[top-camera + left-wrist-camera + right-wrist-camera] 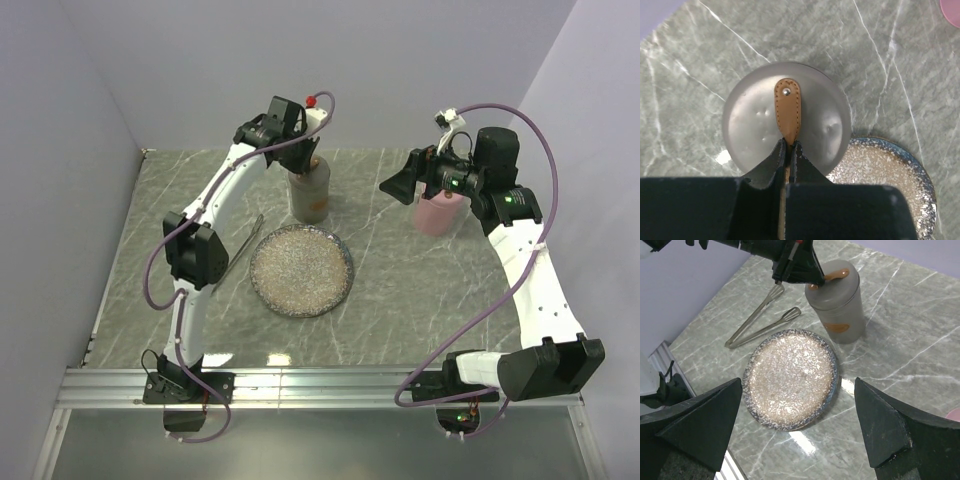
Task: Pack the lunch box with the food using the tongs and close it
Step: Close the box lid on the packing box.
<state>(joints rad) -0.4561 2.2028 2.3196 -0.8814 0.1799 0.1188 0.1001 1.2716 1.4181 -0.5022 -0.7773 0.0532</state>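
Note:
The lunch box (309, 195) is a grey round canister standing behind the plate. Its lid (755, 125) sits on top, with a tan leather tab (787, 107). My left gripper (789, 146) is directly above the lid, shut on the middle of that tab. In the right wrist view the tab (836, 275) bends up from the lunch box (837, 310) into the left gripper (807, 275). The tongs (248, 245) lie flat on the table left of the plate, also visible as tongs (760, 322) from the right wrist. My right gripper (800, 425) hangs open and holds nothing, high over the table. No food is in view.
A speckled round plate (302, 270) with nothing on it lies in the middle of the table, seen also as the plate (790, 379) below my right gripper. A pink cup (437, 212) stands at the back right, under the right arm. Walls close in the table on both sides.

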